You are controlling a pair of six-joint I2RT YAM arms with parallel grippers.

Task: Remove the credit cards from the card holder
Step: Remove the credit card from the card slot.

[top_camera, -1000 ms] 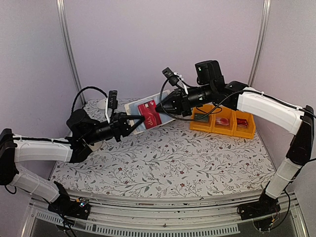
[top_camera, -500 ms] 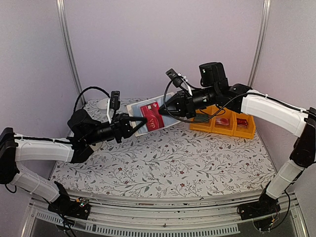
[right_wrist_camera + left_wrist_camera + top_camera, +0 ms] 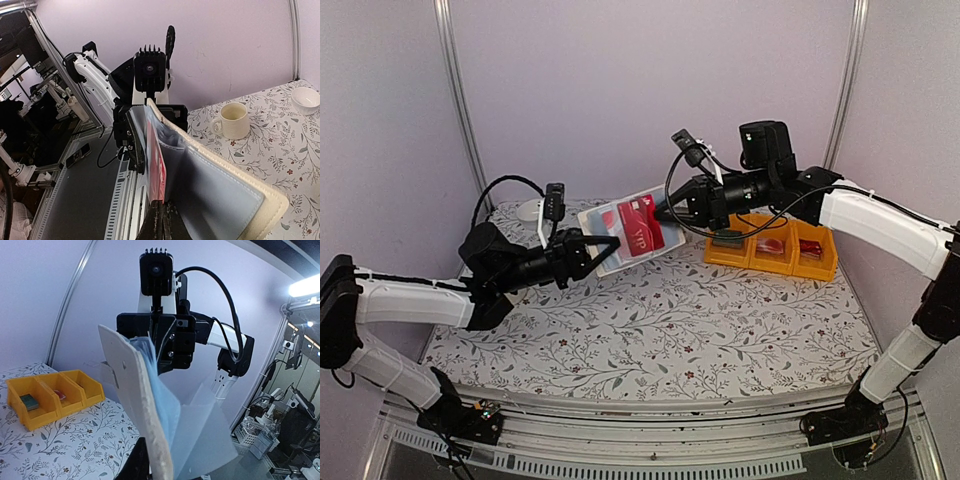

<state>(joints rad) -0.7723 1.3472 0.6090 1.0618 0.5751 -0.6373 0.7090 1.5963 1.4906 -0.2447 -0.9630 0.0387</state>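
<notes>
Card (image 3: 640, 227) red-pink; holder (image 3: 595, 225) beige; bins (image 3: 790, 263) yellow; tablecloth (image 3: 670, 330) white w/ floral ptn.

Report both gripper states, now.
Left gripper: closed on the card holder.
Right gripper: closed, pinching the red card.

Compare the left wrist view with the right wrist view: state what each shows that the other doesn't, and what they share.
Only the left wrist: the yellow bins on the table, and the right arm. Only the right wrist: the red card, a mug, a white bowl and the left arm. Both: the card holder held up open, with its clear pockets.
</notes>
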